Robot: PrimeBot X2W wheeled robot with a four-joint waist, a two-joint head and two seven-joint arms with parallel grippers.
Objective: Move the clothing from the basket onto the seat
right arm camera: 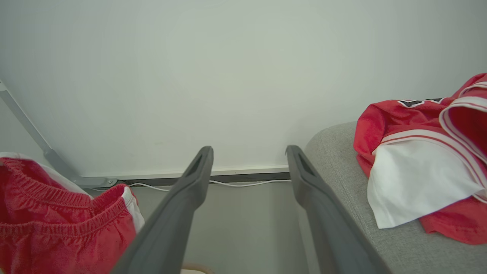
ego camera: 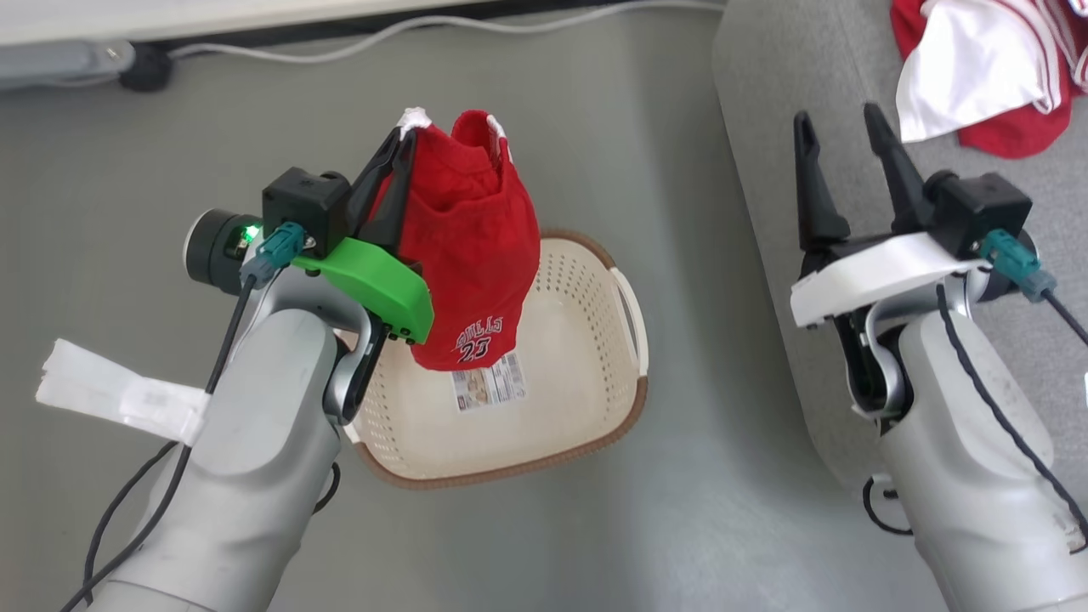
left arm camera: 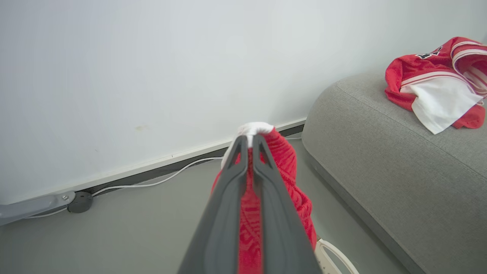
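My left gripper (ego camera: 406, 136) is shut on the waistband of the red shorts (ego camera: 472, 246), which hang well above the cream basket (ego camera: 595, 357). In the left wrist view the dark fingers (left arm camera: 228, 198) pinch red fabric of the shorts (left arm camera: 293, 179), with the white band at the tips. The basket's floor shows just its label sticker (ego camera: 488, 382). The red jersey (ego camera: 986, 68) with its white lining lies crumpled on the light-grey sofa (ego camera: 765, 170), also seen as the jersey (right arm camera: 422, 163) on the sofa (right arm camera: 399, 243). My right gripper (ego camera: 840, 123) stands open over the sofa's edge, holding nothing.
A white cable (ego camera: 442, 30) runs along the skirting at the wall. A grey bracket with a dark foot (ego camera: 144, 68) sits at the far left on the grey floor. A white paper tag (ego camera: 119, 391) hangs off my left forearm.
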